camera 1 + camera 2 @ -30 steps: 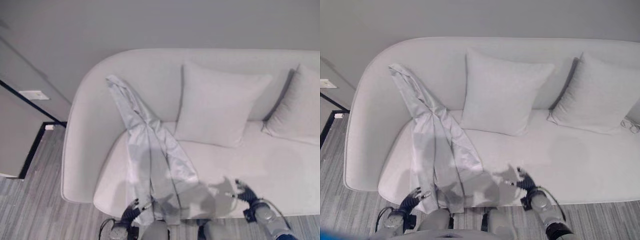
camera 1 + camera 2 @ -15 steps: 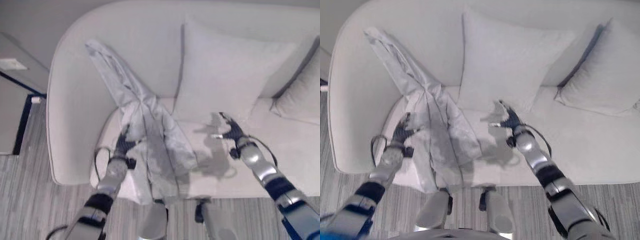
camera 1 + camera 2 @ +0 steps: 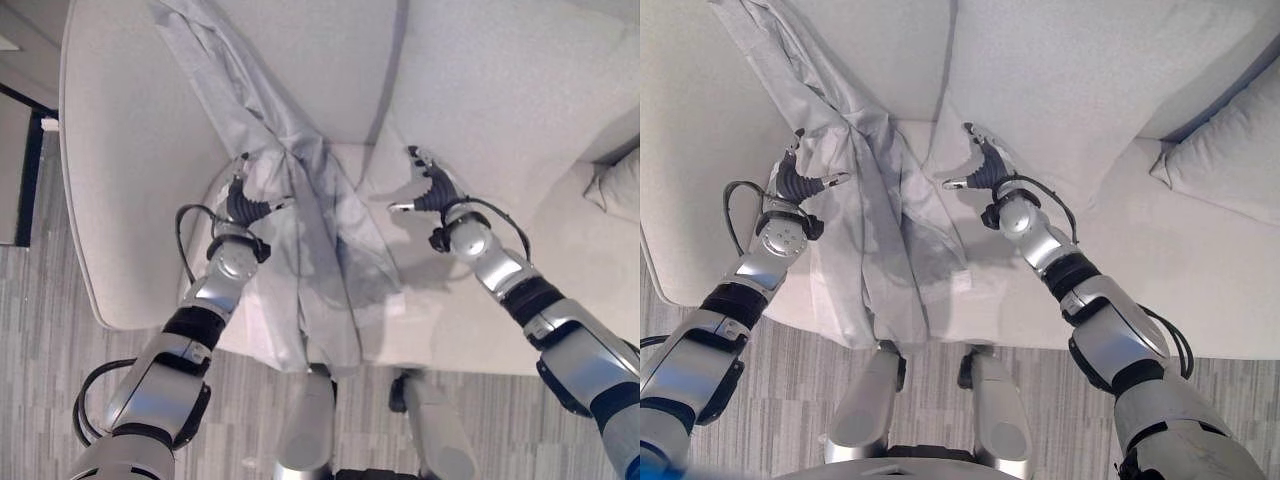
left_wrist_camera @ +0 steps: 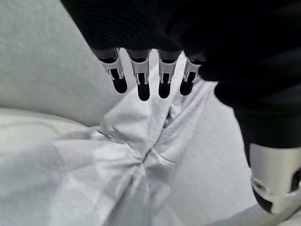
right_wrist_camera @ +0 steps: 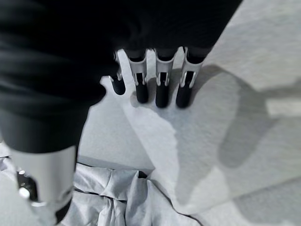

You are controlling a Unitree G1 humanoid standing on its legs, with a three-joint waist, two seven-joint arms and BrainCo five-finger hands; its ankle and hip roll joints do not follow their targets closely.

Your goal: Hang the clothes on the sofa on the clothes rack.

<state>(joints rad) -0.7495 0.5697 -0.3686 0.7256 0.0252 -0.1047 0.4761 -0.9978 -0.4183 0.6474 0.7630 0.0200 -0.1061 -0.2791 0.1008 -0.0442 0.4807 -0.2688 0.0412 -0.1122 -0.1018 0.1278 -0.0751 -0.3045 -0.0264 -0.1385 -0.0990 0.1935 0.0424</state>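
A light grey garment (image 3: 300, 210) lies draped from the top of the sofa's backrest down across the seat and hangs over the front edge. My left hand (image 3: 243, 206) hovers at the garment's left edge over the seat, fingers straight and open, holding nothing. In the left wrist view its fingers (image 4: 141, 81) point at the creased cloth (image 4: 136, 165) just past them. My right hand (image 3: 428, 190) is open to the right of the garment, in front of the large pillow (image 3: 500, 90). Its fingers (image 5: 160, 87) are spread above the pillow's lower edge, with garment folds (image 5: 117, 200) beside the thumb.
The pale sofa (image 3: 120, 200) has a rounded left arm and a second pillow (image 3: 1240, 150) at the right. Striped grey floor (image 3: 50, 330) lies in front and to the left. A dark-edged panel (image 3: 20, 160) stands left of the sofa.
The camera has moved closer and tilted down over the sofa. Both hands have reached forward from the seat's front edge to either side of the garment, fingers still open.
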